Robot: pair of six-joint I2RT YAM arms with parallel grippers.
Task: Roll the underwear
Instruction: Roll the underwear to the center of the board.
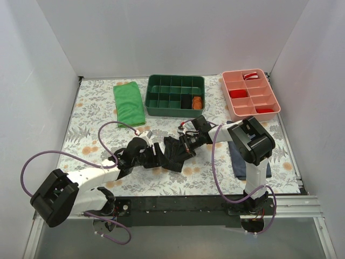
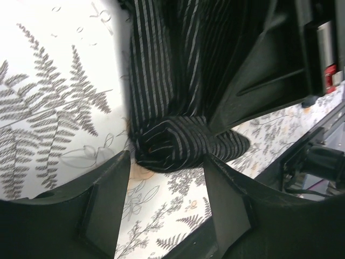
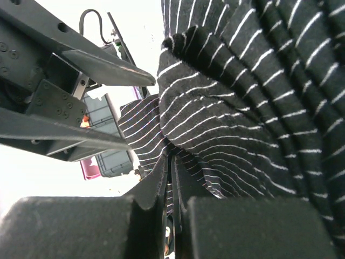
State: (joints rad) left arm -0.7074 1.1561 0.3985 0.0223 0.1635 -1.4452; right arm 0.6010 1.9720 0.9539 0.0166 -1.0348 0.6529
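Note:
The underwear [image 1: 173, 151], black with pale pinstripes, lies bunched on the floral table between my two grippers. In the left wrist view its near end is loosely folded over. My left gripper [image 2: 167, 157] is open, and the folded end sits just past its fingertips [image 2: 108, 194], with bare table between the fingers. My right gripper [image 3: 171, 164] is shut on a thin fold of the underwear [image 3: 237, 108]. From above, my left gripper [image 1: 152, 157] is at the cloth's left side and my right gripper [image 1: 189, 142] at its upper right.
A bright green folded cloth [image 1: 129, 104] lies at the back left. A green divided tray [image 1: 175, 95] holding an orange item [image 1: 197, 101] stands behind the underwear. A pink tray [image 1: 249, 94] is at the back right. A navy garment [image 1: 237, 161] lies under the right arm.

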